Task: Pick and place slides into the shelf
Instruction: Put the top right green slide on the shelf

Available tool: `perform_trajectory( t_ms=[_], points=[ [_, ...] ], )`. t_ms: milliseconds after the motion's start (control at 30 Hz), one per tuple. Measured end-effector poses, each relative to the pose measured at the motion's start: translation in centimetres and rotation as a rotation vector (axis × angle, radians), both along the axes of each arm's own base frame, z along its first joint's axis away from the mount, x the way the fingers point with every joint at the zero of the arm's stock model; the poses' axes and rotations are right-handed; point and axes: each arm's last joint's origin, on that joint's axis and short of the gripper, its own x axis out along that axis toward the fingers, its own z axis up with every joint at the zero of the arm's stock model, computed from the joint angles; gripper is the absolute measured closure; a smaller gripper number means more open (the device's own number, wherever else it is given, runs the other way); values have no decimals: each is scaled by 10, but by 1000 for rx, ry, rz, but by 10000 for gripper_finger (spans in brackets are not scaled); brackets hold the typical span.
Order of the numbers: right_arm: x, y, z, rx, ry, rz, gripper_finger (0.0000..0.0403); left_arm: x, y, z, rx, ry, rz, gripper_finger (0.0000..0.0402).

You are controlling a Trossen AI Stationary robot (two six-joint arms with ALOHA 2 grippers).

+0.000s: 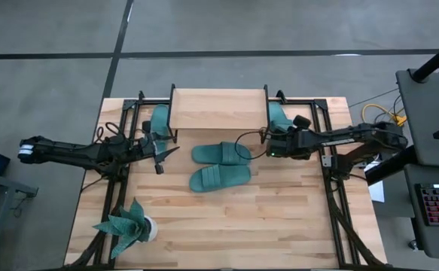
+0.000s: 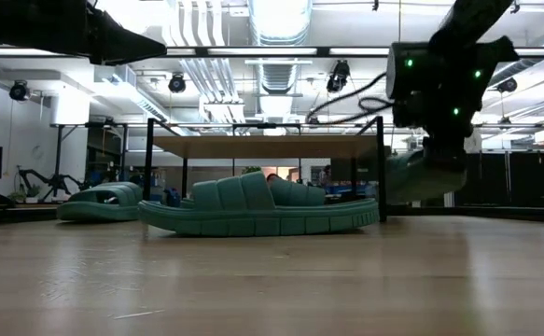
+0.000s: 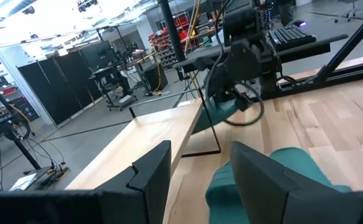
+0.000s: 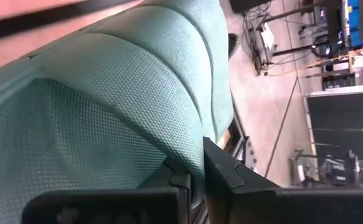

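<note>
The shelf (image 1: 219,109) stands at the table's far middle, its plank top on thin black legs (image 2: 381,168). Two teal slides (image 1: 221,153) (image 1: 219,178) lie on their soles on the table in front of it; in the low view they overlap (image 2: 253,210). A third slide (image 1: 159,120) lies on the table just outside the shelf's left end (image 2: 99,201). My right gripper (image 1: 273,143) is shut on the fourth slide (image 1: 279,117) beside the shelf's right end. My left gripper (image 1: 163,154) is open and empty, left of the middle slides. My right gripper pinches the slide's near end (image 4: 197,155) between its two fingers (image 4: 231,174). The fingers come from the table's right side, slanting down. The slide reaches toward the far edge and hangs tilted below the gripper (image 2: 421,177), just right of the shelf's right leg, apparently clear of the table.
A teal leafy plant in a white pot (image 1: 129,226) stands at the near left corner. Black frame rails (image 1: 332,188) run along both sides of the table. The table's near half in front of the slides is bare wood (image 1: 234,226).
</note>
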Motion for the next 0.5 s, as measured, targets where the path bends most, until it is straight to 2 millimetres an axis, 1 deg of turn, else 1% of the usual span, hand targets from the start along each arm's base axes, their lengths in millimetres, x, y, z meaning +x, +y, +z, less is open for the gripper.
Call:
perform_trajectory(
  t_ms=[133, 233, 500],
  points=[
    [-5, 0, 13, -59, -51, -6, 390, 0, 0, 0, 0, 0, -1, 250],
    [-9, 0, 20, -68, -89, -8, 390, 0, 0, 0, 0, -1, -1, 250],
    [-15, 0, 32, -120, -145, -19, 390, 0, 0, 0, 0, -2, 0, 250]
  ],
)
